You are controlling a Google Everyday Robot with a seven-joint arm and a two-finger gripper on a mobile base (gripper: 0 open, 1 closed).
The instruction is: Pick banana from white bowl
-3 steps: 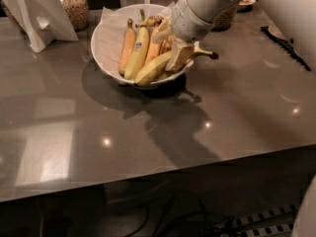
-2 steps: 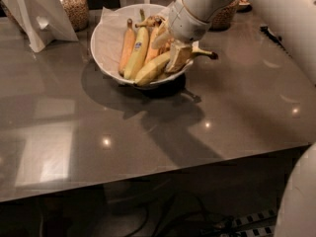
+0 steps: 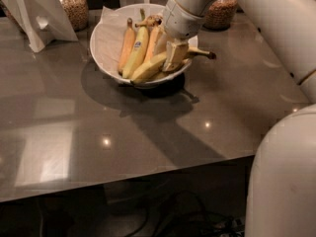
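Note:
The white bowl (image 3: 109, 38), lined with white paper, stands at the back middle of the grey table. Several bananas lie in it. The long pale-yellow banana (image 3: 150, 68) lies across the bowl's front right, and its dark stem tip sticks out over the rim to the right. A straighter yellow banana with a blue sticker (image 3: 138, 51) and an orange-toned banana (image 3: 127, 46) lie to its left. My gripper (image 3: 175, 57) reaches down from the upper right and sits on the long banana's middle, hiding that part. The banana rests in the bowl.
A jar of grains (image 3: 72, 6) stands behind the bowl on the left, and another jar (image 3: 220, 10) on the right. A white folded stand (image 3: 35, 19) is at the back left. My white arm link (image 3: 281, 172) fills the lower right. The table's front edge (image 3: 123, 184) runs across below.
The gripper stays on the long banana in the bowl. A white part of my arm has come much further into view at the lower right.

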